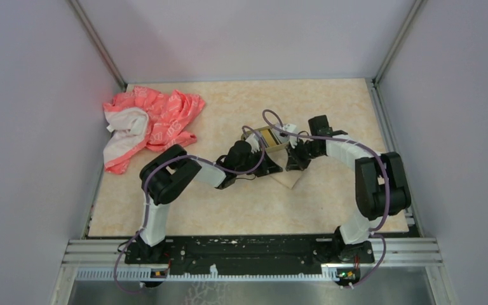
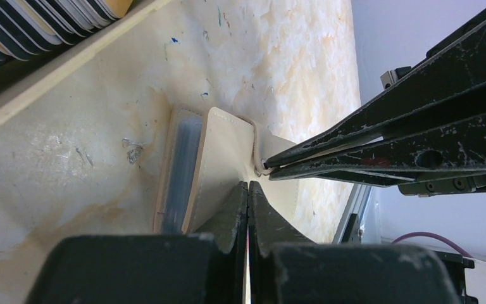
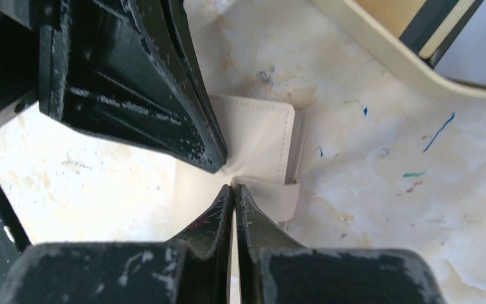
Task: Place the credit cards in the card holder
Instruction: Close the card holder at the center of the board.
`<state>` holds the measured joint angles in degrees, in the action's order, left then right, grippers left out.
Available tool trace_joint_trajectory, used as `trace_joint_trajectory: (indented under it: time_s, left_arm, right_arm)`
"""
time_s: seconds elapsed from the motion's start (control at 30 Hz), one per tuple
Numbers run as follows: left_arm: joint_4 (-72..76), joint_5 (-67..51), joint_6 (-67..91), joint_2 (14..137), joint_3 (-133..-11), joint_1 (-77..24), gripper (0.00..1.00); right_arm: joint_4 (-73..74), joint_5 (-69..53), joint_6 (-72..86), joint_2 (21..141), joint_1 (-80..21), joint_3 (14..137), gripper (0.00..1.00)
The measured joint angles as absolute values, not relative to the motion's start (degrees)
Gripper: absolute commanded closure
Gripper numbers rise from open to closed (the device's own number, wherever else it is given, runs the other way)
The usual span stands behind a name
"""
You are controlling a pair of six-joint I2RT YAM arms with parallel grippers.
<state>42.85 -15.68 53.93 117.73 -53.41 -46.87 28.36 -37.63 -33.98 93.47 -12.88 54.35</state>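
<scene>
1. The speckled beige table (image 1: 241, 210) is carrying everything. The work is happening about its middle, well apart from the crumpled pink cloth (image 1: 149, 124) lying toward the far-left corner.
2. The left pincer (image 2: 248, 187) and the right pincer (image 3: 235, 188) are both clenched, and their tips are meeting on the flap of a cream stitched leatherette sleeve (image 2: 224, 145). I cannot tell whether either is nipping the material or only pressing on it.
3. The card box, a shallow gold-olive tin with a rounded rim (image 1: 268, 137), is sitting just beyond the pincers toward the far edge, near them but apart. Striped card edges (image 2: 50, 19) are standing in it.
4. The sleeve is lying flat under the tips. Judging by this, the step is going best if one pincer is pinning the sleeve while the other is easing the flap back slowly — so the sleeve is not skidding into the tin.
5. The pale-blue thin plastic pockets seem to be sitting inside the sleeve's open side, which faces the tin, just beside the left pincer's tips. To fill this card holder, a pincer is probably going to need to release and take a card edge from the tin — not the leather.
</scene>
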Motion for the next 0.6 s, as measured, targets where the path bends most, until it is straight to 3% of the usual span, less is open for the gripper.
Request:
trace_joint_trajectory:
  time_s: [0.6]
  left_arm:
    - [41.8,-15.7,53.8,117.3,-53.4,-46.9,1.0]
  right_arm:
    - [31.5,-38.8,-35.4,93.1,-10.6,53.3,1.0]
